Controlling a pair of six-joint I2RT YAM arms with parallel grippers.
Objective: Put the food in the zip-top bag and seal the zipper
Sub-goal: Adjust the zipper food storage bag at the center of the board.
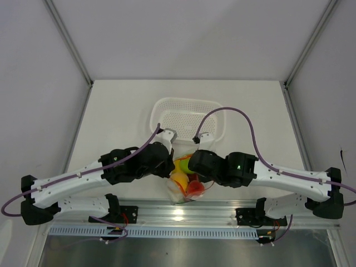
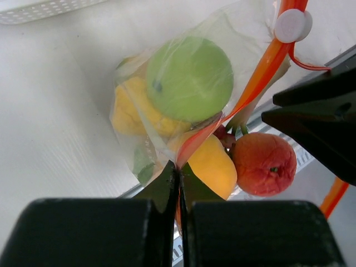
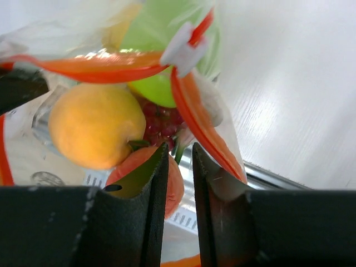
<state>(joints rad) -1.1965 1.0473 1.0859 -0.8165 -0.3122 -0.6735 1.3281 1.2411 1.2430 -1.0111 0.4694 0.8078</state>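
The clear zip-top bag (image 1: 179, 192) hangs at the table's near edge between both grippers, with food inside. In the left wrist view a green apple (image 2: 189, 78), a yellow lemon (image 2: 133, 108) and a reddish orange (image 2: 262, 163) show through the plastic. My left gripper (image 2: 179, 167) is shut on the red-orange zipper (image 2: 256, 78) at one end of the mouth. The white slider (image 3: 183, 49) sits on the strip. My right gripper (image 3: 180, 147) stands with a narrow gap, nothing pinched between its fingers, and the zipper runs just outside its right finger. Dark red grapes (image 3: 161, 119) lie deeper in.
The white perforated basket (image 1: 161, 111) stands behind the bag at the table's middle. A metal rail (image 1: 222, 208) runs along the near edge, right under the bag. Both arms (image 1: 83, 175) converge over the bag from left and right.
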